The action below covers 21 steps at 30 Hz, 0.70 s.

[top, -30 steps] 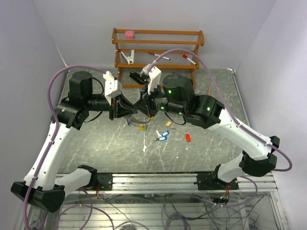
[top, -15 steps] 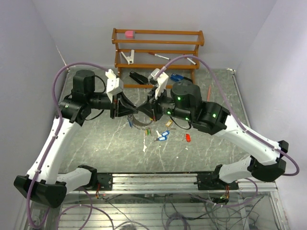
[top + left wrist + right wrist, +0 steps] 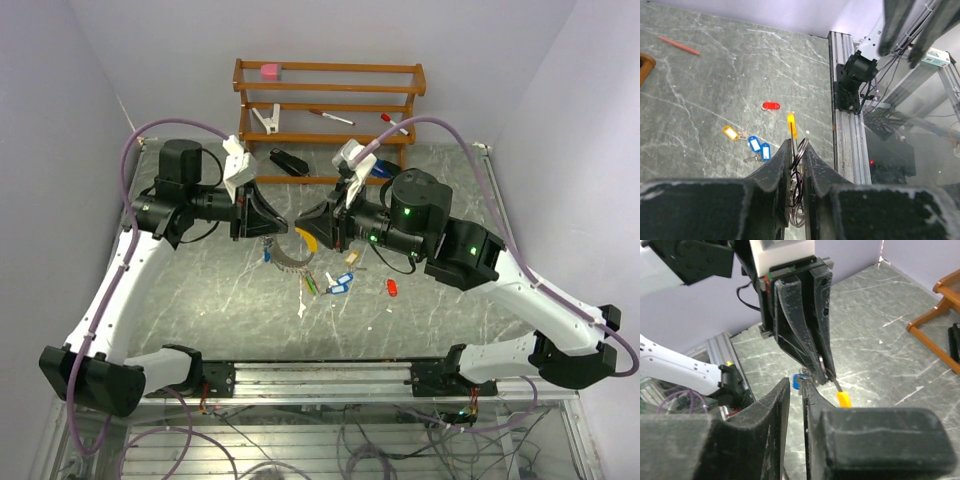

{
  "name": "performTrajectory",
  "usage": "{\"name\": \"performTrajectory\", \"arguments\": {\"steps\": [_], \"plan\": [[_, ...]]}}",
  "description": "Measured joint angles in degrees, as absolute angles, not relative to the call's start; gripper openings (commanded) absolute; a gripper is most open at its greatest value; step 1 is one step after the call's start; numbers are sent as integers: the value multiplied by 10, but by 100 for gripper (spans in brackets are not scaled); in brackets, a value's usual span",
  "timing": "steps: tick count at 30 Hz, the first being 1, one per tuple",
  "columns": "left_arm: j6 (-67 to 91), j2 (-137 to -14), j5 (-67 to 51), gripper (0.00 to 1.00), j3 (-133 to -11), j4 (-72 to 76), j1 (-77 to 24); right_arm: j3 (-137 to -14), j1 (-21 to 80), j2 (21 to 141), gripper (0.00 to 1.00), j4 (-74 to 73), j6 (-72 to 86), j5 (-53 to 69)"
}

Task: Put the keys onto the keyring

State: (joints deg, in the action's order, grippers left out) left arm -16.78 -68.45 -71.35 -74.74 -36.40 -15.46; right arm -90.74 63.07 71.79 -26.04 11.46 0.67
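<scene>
My left gripper (image 3: 283,222) is shut on the keyring (image 3: 290,260), a silvery wire loop that hangs below it above the table. In the left wrist view the wire (image 3: 800,150) sits pinched between the jaws (image 3: 798,145). A yellow-tagged key (image 3: 308,240) hangs at the left fingertips; it also shows in the left wrist view (image 3: 792,125) and the right wrist view (image 3: 844,398). My right gripper (image 3: 306,222) faces the left one tip to tip, its jaws (image 3: 797,385) a narrow gap apart with nothing between them. Blue keys (image 3: 340,283), a red key (image 3: 392,287) and a beige key lie on the table, and a green key hangs on the keyring.
A wooden rack (image 3: 325,100) stands at the back with markers, a clip and a pink block. A black stapler (image 3: 290,160) and a blue object (image 3: 368,165) lie before it. A red pencil (image 3: 437,187) lies at the right. An aluminium rail (image 3: 320,375) runs along the near edge.
My right gripper has drawn back to the right, away from the left gripper. The yellow-tagged key now hangs in view between the two grippers. The left arm has shifted slightly.
</scene>
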Motion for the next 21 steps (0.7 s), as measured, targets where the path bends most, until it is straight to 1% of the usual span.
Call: {"name": "performTrajectory", "arguments": {"steps": [2, 3, 9, 16, 19, 21], "plan": [[-174, -682, -718, 7, -753, -372, -155, -907, 631, 720, 31, -262, 114, 6], [-174, -681, -723, 7, -755, -373, -155, -906, 631, 721, 31, -263, 111, 6], [-193, -670, -756, 7, -772, -392, -155, -907, 631, 729, 31, -276, 101, 10], [-346, -646, -706, 7, -813, -516, -155, -900, 631, 733, 32, -286, 89, 1], [-409, -639, -692, 7, -821, -561, -155, -893, 631, 724, 40, -290, 84, -16], [-456, -635, -681, 7, -821, -595, -155, -886, 631, 715, 47, -291, 83, -30]]}}
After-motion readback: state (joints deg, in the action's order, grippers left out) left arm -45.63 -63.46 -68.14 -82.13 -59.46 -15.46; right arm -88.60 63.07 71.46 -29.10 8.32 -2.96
